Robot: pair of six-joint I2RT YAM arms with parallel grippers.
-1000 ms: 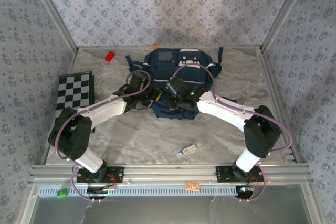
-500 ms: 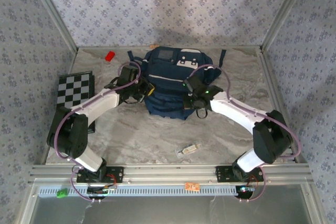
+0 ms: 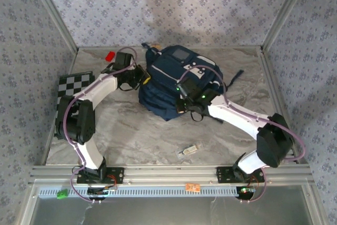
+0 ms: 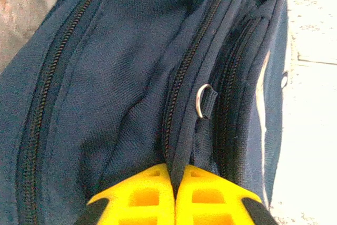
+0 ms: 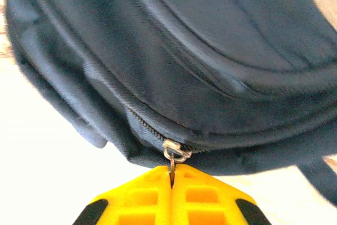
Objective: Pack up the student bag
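Observation:
The student bag (image 3: 176,75), navy with a pale patch on top, lies skewed at the back middle of the table. My left gripper (image 3: 143,80) sits at the bag's left side. In the left wrist view my left gripper (image 4: 174,169) is shut on a dark fabric ridge beside a zip line, just below a metal ring (image 4: 203,100). My right gripper (image 3: 181,105) is at the bag's near edge. In the right wrist view my right gripper (image 5: 172,168) is shut on the metal zipper pull (image 5: 175,153) of a closed zip.
A black-and-white checkerboard (image 3: 73,90) lies at the left edge, under the left arm. A small red block (image 3: 110,56) sits at the back left. A small clear item (image 3: 188,150) lies on the marble table (image 3: 137,135) near the front. Patterned walls close off three sides.
The bag has been dragged and turned, its top now pointing back and to the right. My left gripper moved back and left; my right gripper swung left along the bag's near edge.

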